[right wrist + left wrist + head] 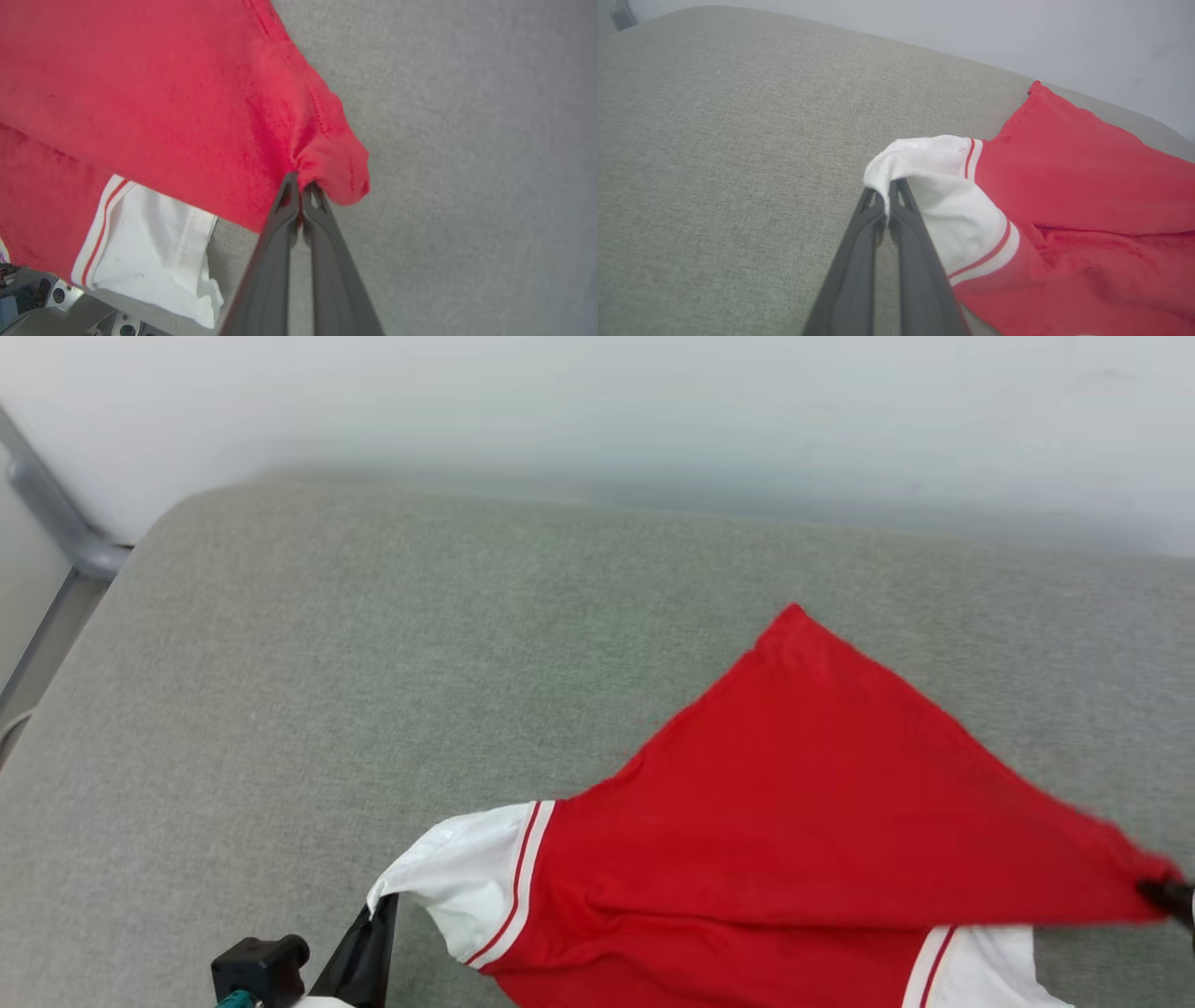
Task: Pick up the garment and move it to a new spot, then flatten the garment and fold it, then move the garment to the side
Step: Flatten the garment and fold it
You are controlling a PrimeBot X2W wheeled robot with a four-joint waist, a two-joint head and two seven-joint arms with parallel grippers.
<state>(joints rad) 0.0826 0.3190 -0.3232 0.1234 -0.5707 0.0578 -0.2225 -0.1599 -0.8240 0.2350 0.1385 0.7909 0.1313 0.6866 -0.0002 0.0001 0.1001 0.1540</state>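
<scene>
Head view, left to right: at the far left edge a grey metal rail (56, 513) is seen against the pale wall (597, 401). Most of the frame is taken by a grey fabric-covered surface (280, 691). At lower left the left gripper (385, 907) is seen, fingers pressed together on the edge of a white sleeve (457, 877). Left wrist view confirms it: cloth is pinched between the tips and bunched over them. Over the lower right part of the surface the garment (803, 803) is stretched between both grippers, plain red side up. One red corner is laid on the surface, pointed away from the robot. Red-and-white striped trim (523, 877) is seen where sleeve meets body. At the bottom edge, right of centre, a second white sleeve (980, 971) is tucked partly under the red panel. At the far right edge the right gripper (1162, 894) is clamped on a red hem corner (336, 163). In right wrist view its fingers are closed and the cloth is puckered at the tips. Whether the stretched edge is lifted off the surface cannot be told.
</scene>
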